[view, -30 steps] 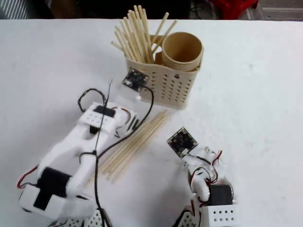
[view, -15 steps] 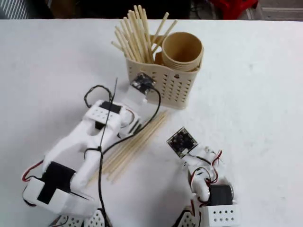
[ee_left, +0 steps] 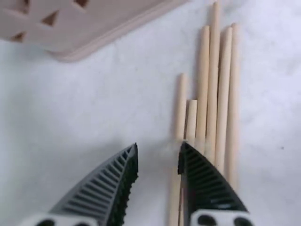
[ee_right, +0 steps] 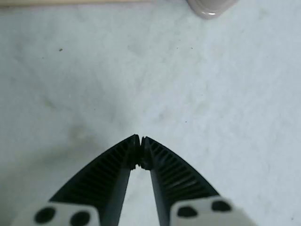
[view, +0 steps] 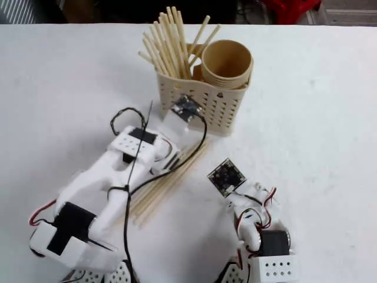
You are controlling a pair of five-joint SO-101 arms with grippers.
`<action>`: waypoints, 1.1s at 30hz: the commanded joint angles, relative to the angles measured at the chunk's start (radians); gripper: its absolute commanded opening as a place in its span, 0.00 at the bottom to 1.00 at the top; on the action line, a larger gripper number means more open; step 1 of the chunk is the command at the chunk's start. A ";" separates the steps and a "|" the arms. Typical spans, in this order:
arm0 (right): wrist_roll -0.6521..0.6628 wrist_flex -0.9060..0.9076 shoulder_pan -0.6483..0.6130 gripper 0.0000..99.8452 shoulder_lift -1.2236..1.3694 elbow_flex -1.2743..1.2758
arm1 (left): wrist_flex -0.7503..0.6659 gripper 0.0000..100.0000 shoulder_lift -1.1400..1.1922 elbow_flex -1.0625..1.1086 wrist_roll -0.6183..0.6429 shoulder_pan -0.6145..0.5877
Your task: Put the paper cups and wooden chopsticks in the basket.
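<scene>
Lying just beside one basket [view: 215, 109] are six loose chopsticks [ee_left: 214, 70].

Big white table [view: 330, 118], evenly lit, a few tiny specks on it. Past its far edge there's a dark strip [view: 118, 10] at 12 o'clock, something red [view: 288, 7] at 1, grey floor [view: 347, 15] at 2, and a pale ribbed thing [view: 15, 10] at 11.

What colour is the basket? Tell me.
Cream, with rows of small holes; the basket shows best in the high view.
</scene>
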 commanded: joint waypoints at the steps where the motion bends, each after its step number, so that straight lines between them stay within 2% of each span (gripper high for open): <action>1: 0.005 0.007 -0.002 0.02 -0.004 0.009 | -0.009 0.13 0.065 -0.080 -0.017 0.002; 11: 0.005 0.007 -0.002 0.02 -0.004 0.009 | 0.046 0.13 0.076 -0.135 -0.017 -0.030; 22: 0.005 0.007 -0.002 0.02 -0.004 0.009 | 0.051 0.13 -0.031 -0.064 -0.018 -0.019; 29: 0.005 0.007 -0.002 0.02 -0.004 0.009 | 0.021 0.13 -0.030 -0.025 -0.058 0.053; 33: 0.005 0.007 -0.002 0.02 -0.004 0.009 | 0.017 0.13 -0.027 -0.029 -0.058 0.050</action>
